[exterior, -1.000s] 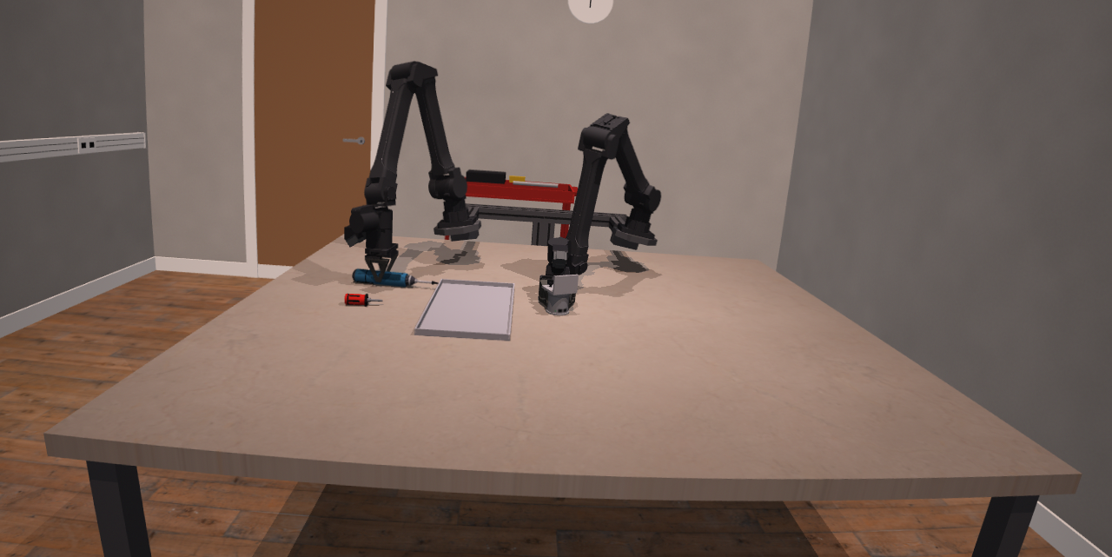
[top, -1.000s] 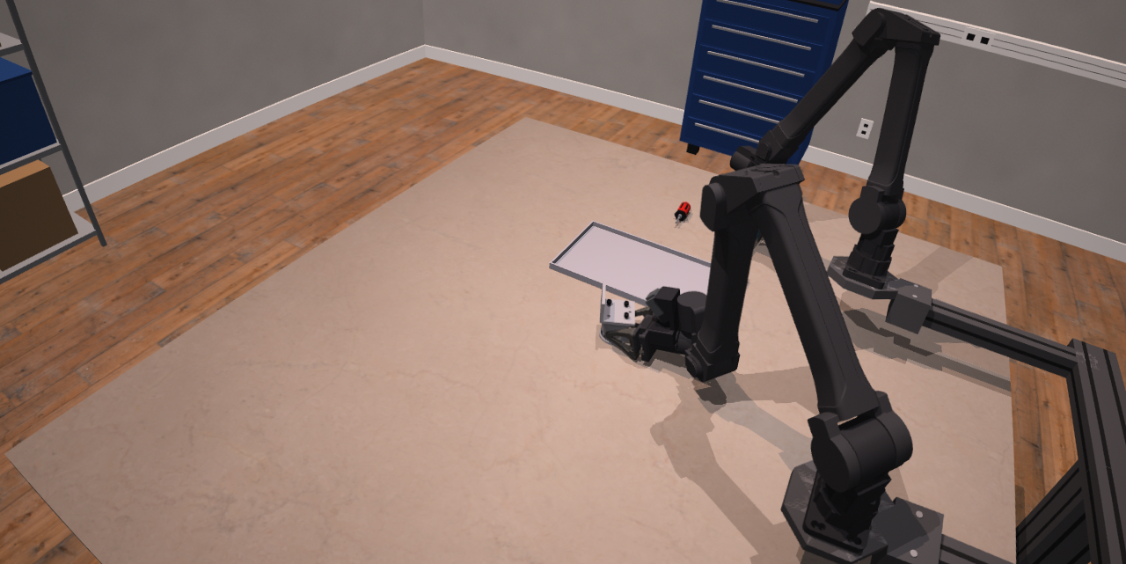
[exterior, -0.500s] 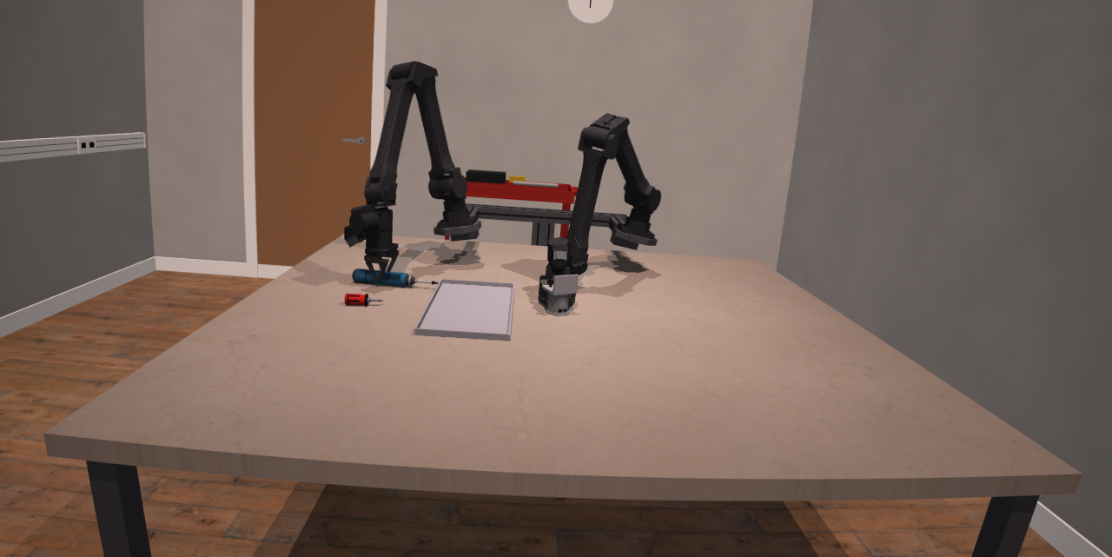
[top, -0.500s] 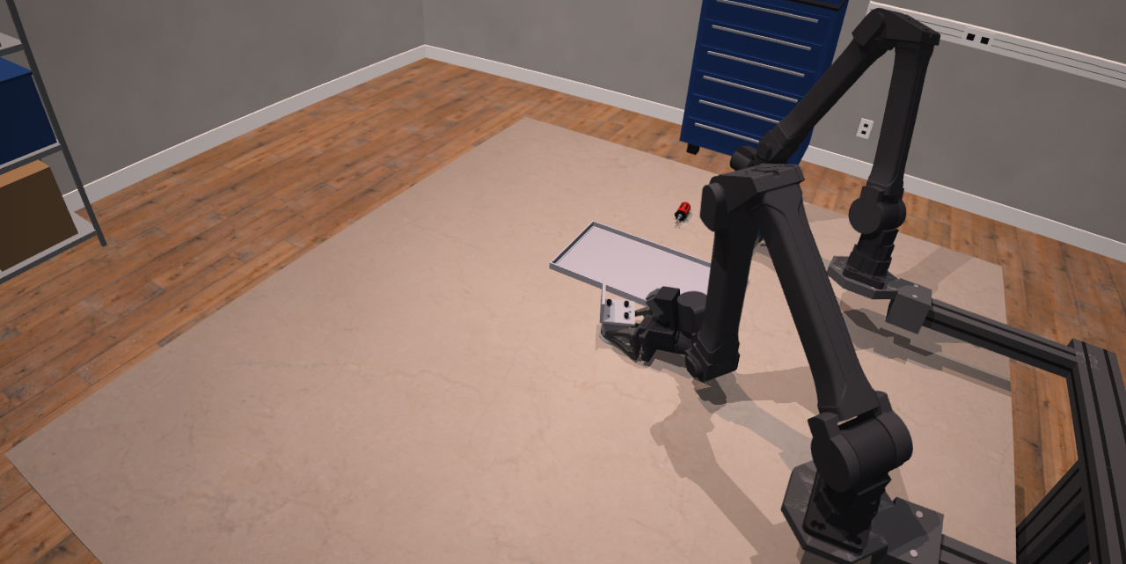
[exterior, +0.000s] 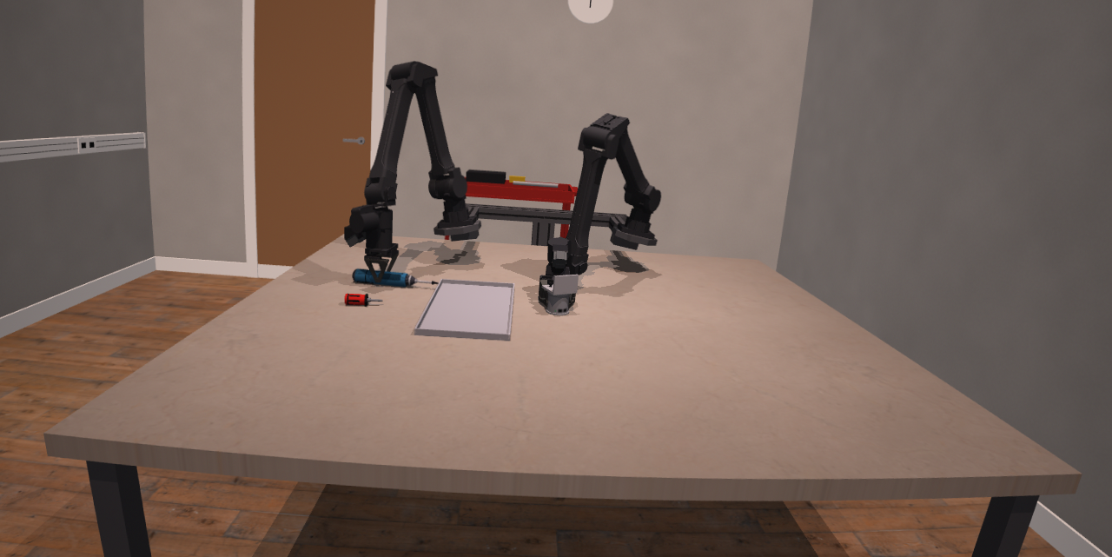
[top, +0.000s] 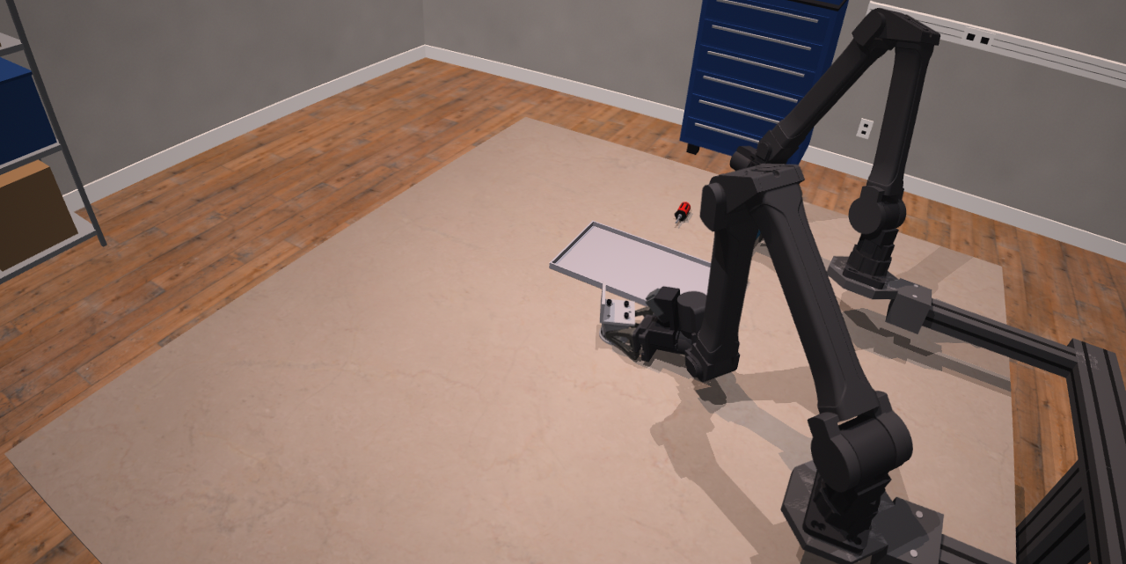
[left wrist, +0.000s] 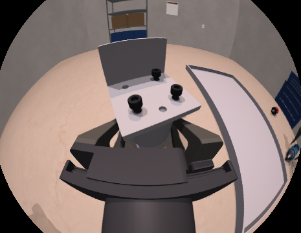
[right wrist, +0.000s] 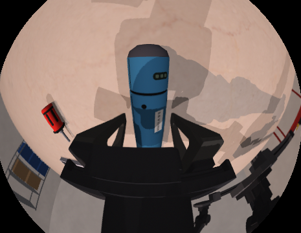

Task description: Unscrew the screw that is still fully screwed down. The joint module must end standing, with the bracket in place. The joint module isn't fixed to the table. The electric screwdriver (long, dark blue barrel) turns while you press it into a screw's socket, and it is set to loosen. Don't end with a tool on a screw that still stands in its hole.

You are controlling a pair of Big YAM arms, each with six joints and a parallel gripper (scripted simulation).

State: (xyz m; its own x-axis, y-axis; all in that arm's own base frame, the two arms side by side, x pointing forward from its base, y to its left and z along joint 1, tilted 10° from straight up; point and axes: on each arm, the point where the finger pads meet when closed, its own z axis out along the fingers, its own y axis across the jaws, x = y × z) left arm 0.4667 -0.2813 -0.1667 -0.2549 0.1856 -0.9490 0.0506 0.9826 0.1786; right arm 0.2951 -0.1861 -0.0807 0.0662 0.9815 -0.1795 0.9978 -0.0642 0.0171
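Note:
The joint module (top: 623, 337) (exterior: 556, 300) stands upright on the table with a grey L-bracket (left wrist: 153, 108) (top: 617, 310) on top. Three black screws sit in the bracket: all three stand raised, the far one (left wrist: 156, 73) too. My left gripper (left wrist: 148, 117) (top: 639, 332) is shut on the module's body from the side. The dark blue electric screwdriver (right wrist: 148, 90) (exterior: 382, 278) (left wrist: 292, 152) lies flat on the table. My right gripper (right wrist: 148, 116) (exterior: 380, 272) straddles its barrel, open, with gaps on both sides.
A grey tray (top: 622, 257) (exterior: 470, 308) (left wrist: 241, 107) lies empty between the module and the tools. A small red screwdriver (top: 682, 209) (exterior: 355, 299) (right wrist: 52, 117) (left wrist: 274, 110) lies near the blue one. A blue tool chest (top: 756, 48) stands off the table.

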